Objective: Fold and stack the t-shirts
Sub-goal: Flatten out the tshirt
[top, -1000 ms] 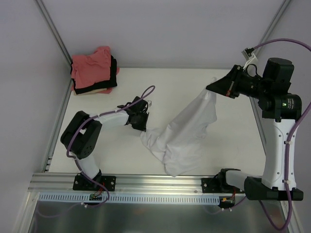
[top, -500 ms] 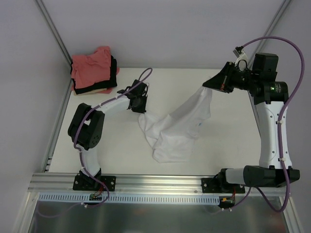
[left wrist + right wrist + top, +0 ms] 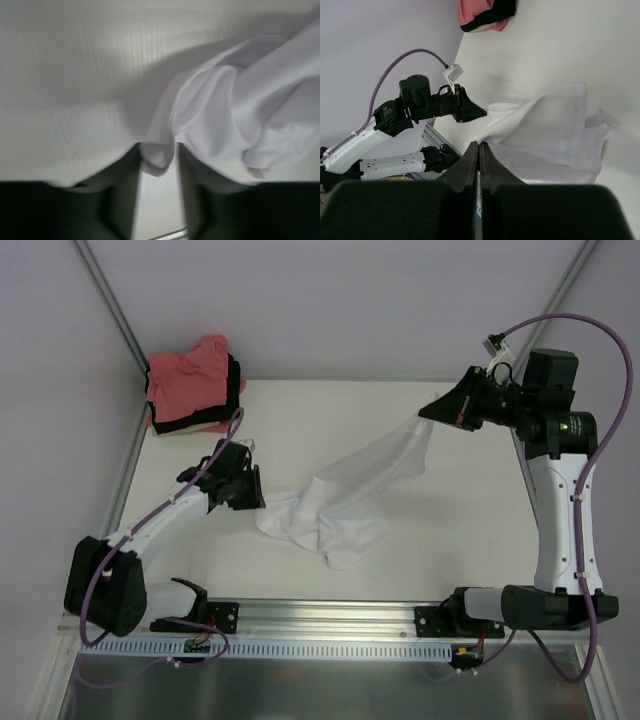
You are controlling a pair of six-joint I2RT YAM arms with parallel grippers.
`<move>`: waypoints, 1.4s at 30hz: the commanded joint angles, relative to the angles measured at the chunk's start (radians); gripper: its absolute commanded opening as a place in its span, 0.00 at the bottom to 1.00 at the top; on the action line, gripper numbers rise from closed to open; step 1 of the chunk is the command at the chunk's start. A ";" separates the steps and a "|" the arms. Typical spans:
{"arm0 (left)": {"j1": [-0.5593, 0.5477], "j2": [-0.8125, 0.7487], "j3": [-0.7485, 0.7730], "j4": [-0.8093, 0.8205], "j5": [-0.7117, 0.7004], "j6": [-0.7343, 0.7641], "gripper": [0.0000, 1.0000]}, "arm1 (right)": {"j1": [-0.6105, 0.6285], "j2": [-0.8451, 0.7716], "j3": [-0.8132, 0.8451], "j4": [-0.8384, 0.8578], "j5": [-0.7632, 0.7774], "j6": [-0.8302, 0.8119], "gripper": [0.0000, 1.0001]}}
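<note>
Top external view shows the left gripper [image 3: 256, 502], letting go of one edge of the white t-shirt [image 3: 340, 505], now pulled back toward the near left while the right gripper [image 3: 429, 420] pinches the far edge, so the shirt stretches mid-table [image 3: 470, 530], likely for laying flat.

Top: fixed overhead, distant, facing down onto table [image 3: 330, 415]. Wrists: left close and low, right high. All three share the white t-shirt [image 3: 345, 505].
</note>
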 commanded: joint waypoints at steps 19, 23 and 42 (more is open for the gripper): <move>-0.042 0.155 0.268 0.227 0.192 0.084 0.99 | -0.006 -0.239 -0.216 0.048 -0.025 0.033 0.01; -0.040 0.332 0.416 0.172 0.241 0.102 0.99 | -0.007 -0.370 -0.287 -0.083 0.082 -0.013 0.01; -0.043 0.236 0.464 0.041 0.290 0.136 0.99 | -0.006 -0.882 -1.069 -0.234 0.383 0.017 0.01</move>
